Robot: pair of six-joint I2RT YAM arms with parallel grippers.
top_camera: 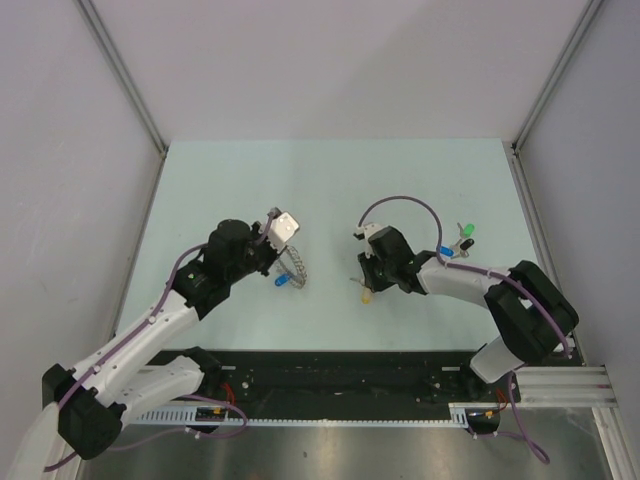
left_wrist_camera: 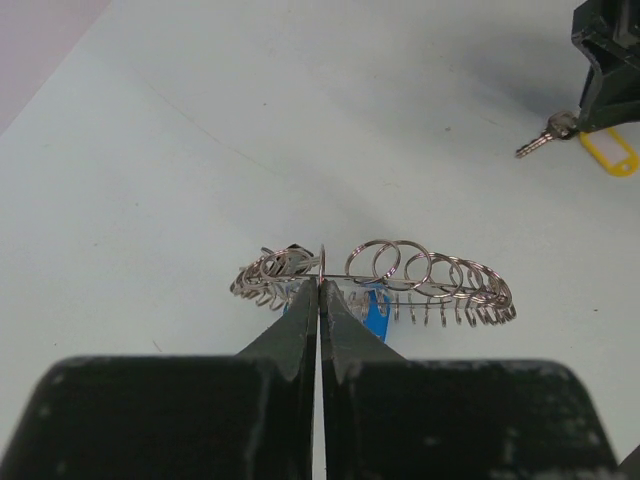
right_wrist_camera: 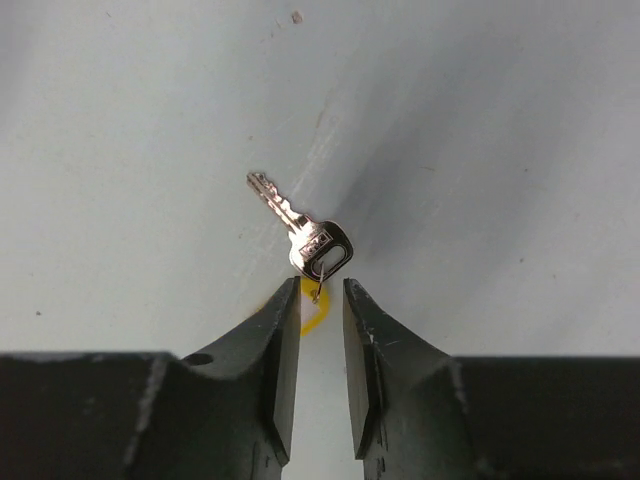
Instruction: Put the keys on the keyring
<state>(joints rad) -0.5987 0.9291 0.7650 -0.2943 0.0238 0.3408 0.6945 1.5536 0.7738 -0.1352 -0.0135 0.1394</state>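
The keyring [left_wrist_camera: 420,272], a loop of linked grey wire rings, hangs level in front of my left gripper [left_wrist_camera: 321,280], which is shut on its thin wire. A blue-tagged key [left_wrist_camera: 376,312] hangs on it. In the top view the keyring [top_camera: 297,266] hangs from my left gripper [top_camera: 284,258]. My right gripper [right_wrist_camera: 322,295] is open and low over the table. Its fingertips straddle the yellow tag [right_wrist_camera: 312,310] and the small ring of a silver key [right_wrist_camera: 305,226]. That key [top_camera: 365,295] lies at my right gripper [top_camera: 367,284].
More keys lie at the right of the table behind my right arm: a green one [top_camera: 466,232] and a blue one [top_camera: 447,250]. The left wrist view shows the yellow-tagged key [left_wrist_camera: 610,155] under the right gripper [left_wrist_camera: 606,60]. Grey walls close in the table.
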